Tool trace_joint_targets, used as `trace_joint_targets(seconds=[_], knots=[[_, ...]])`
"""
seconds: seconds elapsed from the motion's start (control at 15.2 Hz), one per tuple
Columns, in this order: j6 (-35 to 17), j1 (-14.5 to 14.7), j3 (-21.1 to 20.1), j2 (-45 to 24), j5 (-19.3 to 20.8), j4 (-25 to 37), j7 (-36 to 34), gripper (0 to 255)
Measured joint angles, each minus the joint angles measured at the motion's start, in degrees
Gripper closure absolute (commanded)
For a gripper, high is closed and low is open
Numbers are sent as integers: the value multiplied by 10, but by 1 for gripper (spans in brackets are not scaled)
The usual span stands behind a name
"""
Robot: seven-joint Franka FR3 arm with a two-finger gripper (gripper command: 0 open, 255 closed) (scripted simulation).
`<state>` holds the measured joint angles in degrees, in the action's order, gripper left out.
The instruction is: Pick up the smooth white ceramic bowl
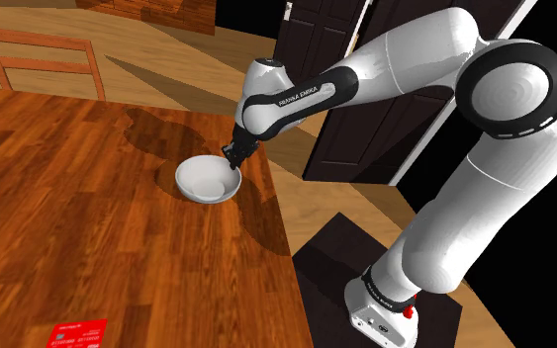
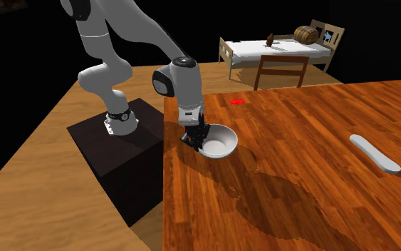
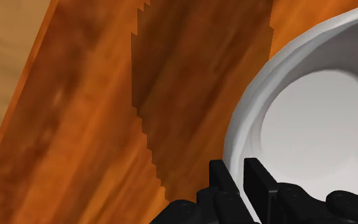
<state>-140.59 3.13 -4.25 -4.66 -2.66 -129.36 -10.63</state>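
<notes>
Smooth round white bowl (image 1: 205, 180) standing upright on the reddish-brown wooden table (image 1: 68, 227), close to the table's edge at the shoulder view's right. Black two-finger claw (image 3: 240, 181) clamped on the bowl's rim, one finger inside the wall, one outside.

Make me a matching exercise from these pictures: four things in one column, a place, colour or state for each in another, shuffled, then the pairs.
Things:
1. bowl
2. gripper
3. flat card
4. barrel

Descriptions:
a. on the bed
b. red, on the table
c. white, on the table near its edge
d. closed on the bowl's rim

Pairs: 1-c, 2-d, 3-b, 4-a.
</notes>
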Motion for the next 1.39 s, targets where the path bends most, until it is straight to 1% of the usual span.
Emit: trace_joint_targets(seconds=[0.33,0.46,1.39], knots=[[0,0,0,0,0,0,0,255],[8,0,0,5,0,3,0,255],[109,-1,1,60,-1,49,-2,255]])
